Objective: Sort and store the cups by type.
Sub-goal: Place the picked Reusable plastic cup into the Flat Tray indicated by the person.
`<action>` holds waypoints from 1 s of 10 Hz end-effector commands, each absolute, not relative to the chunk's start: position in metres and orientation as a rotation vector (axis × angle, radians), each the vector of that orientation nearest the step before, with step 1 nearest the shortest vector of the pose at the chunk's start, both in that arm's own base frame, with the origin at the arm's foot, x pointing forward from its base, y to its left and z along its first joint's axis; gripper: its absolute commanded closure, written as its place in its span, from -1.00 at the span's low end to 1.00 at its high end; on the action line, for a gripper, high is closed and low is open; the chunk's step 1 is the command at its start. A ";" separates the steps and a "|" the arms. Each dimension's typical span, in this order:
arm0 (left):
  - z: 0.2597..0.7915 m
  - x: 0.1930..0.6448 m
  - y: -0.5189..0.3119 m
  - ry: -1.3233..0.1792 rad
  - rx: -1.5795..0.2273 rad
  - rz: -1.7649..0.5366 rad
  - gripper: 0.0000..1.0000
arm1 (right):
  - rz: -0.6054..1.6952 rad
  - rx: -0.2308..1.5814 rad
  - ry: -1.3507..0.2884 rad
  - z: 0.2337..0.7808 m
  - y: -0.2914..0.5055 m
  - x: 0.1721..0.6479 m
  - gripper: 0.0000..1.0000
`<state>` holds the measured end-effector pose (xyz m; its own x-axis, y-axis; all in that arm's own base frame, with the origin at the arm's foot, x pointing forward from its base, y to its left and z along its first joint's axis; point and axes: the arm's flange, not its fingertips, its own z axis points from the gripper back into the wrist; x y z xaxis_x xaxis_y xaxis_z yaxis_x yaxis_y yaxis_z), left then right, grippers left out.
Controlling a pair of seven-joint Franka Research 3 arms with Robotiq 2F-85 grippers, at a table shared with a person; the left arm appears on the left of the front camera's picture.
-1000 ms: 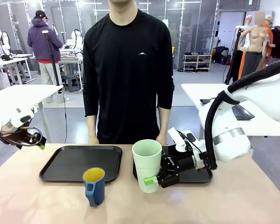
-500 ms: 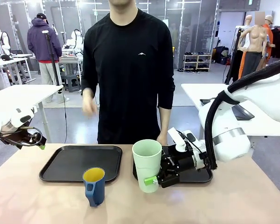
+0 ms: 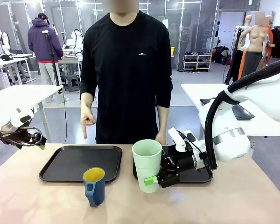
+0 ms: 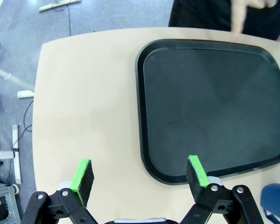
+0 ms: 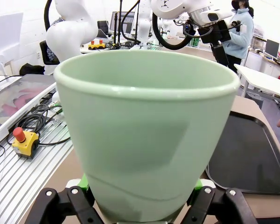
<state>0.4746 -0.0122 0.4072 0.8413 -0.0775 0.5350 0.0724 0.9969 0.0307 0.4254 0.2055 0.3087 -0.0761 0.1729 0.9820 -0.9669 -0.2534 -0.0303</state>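
Note:
The pale mint-green tumbler (image 3: 147,161) is held upright in the air over the table's middle, just in front of the right black tray (image 3: 200,176). My right gripper (image 3: 155,180) is shut on it low near its base; in the right wrist view the tumbler (image 5: 147,130) looms between the green pads (image 5: 199,184). The dark blue mug (image 3: 94,185), yellow inside, stands on the table before the left black tray (image 3: 70,161). My left gripper (image 3: 36,140) hovers off the table's left edge, open, with nothing between its fingers (image 4: 83,174); below it lie the left tray (image 4: 214,102) and a corner of the mug (image 4: 276,201).
A person in black stands at the far side. One hand (image 3: 87,122) points a finger down over the left tray's far edge, and the fingertip (image 4: 238,16) shows in the left wrist view. Bare tabletop (image 3: 37,200) lies at the front left and right.
The person's hand has risen from the table's far edge, swung up, and now points down at the left tray. Both arms and both cups have stayed still.

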 end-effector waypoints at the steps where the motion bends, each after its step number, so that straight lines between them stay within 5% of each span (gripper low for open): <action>1: 0.408 0.475 -0.011 -0.566 0.015 -0.083 -1.00 | 1.519 1.222 -0.986 0.311 0.207 0.427 0.11; 10: 0.408 0.475 -0.011 -0.566 0.015 -0.083 -1.00 | 1.519 1.222 -0.986 0.311 0.207 0.427 0.11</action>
<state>0.4746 -0.0122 0.4072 0.8413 -0.0775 0.5350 0.0724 0.9969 0.0307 0.4254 0.2055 0.3087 -0.0761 0.1729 0.9820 -0.9669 -0.2534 -0.0303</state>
